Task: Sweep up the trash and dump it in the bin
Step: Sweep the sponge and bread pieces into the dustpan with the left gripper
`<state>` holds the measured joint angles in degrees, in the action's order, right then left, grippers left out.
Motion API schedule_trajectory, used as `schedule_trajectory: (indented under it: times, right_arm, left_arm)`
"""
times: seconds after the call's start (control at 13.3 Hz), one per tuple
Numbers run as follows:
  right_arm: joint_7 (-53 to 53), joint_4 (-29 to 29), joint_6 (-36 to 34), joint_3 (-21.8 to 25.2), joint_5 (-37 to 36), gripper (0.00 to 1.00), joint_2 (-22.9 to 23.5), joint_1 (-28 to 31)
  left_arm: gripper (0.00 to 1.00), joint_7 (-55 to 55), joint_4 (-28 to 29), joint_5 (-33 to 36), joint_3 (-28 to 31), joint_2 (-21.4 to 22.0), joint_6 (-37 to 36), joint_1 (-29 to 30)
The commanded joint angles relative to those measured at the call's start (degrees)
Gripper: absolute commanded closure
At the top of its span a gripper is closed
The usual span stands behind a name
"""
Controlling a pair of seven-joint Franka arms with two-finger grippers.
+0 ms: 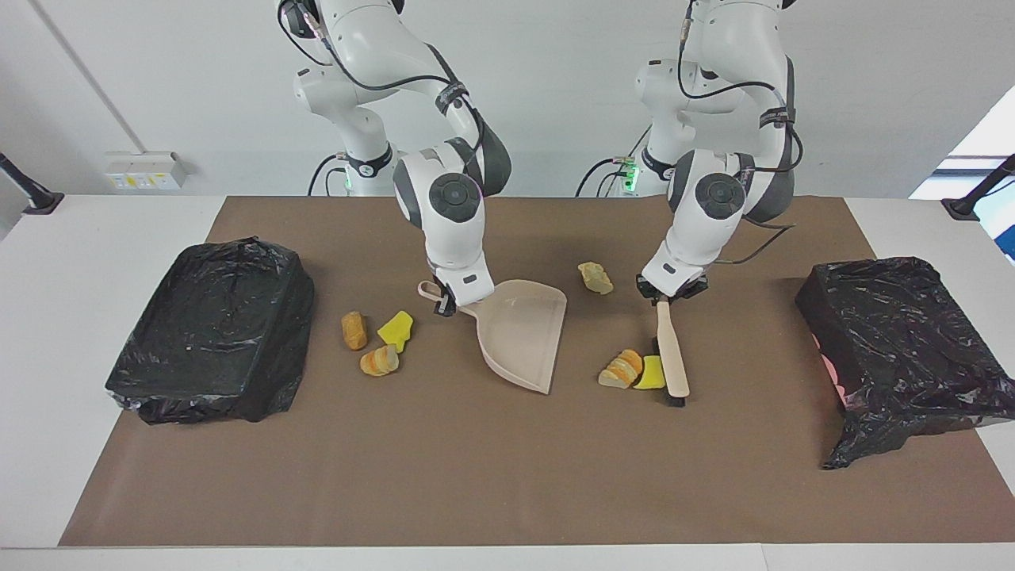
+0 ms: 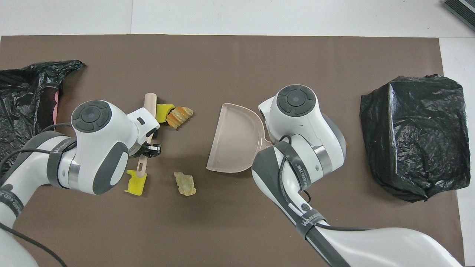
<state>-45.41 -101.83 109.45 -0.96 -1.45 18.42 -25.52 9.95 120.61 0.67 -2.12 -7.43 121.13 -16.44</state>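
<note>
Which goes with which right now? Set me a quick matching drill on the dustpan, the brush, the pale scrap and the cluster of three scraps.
Things:
1. dustpan
2. brush
3. pale scrap
4. cluster of three scraps

Places:
A. on the mat, between the dustpan and the black-bagged bin at the right arm's end
B. handle in the right gripper
C. handle in the left gripper
D. alone on the mat, between the two grippers

Pairs: 1-B, 2-C, 3-D, 4-A
</note>
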Motion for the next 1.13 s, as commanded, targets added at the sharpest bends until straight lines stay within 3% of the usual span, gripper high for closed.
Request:
schedule_trajectory:
  times: [0.0, 0.53, 0.9, 1.06]
  right_arm:
    - [-0.7, -3.5, 1.9, -0.1, -0.9, 1.00, -2.7, -0.4]
    - [0.2, -5.4, 2.0, -0.1, -0.9, 1.00, -2.9, 0.1]
    - [-1.2, -5.4, 2.3, -0.1, -1.0, 1.00, -2.9, 0.3]
    - [-5.0, -5.4, 2.2, 0.0, -2.6, 1.00, -2.9, 0.3]
  left_arm:
    - [1.00, -5.6, 0.1, -1.3, 0.4, 0.0, 0.2, -3.4]
    - [1.00, -3.3, 1.3, -5.8, 0.1, 2.6, -2.9, -16.0]
    - [1.00, 4.3, -0.3, -5.8, 0.4, 6.5, -8.9, -17.0]
    - [1.00, 13.1, -0.2, -5.7, 0.3, 8.4, -13.4, -17.3]
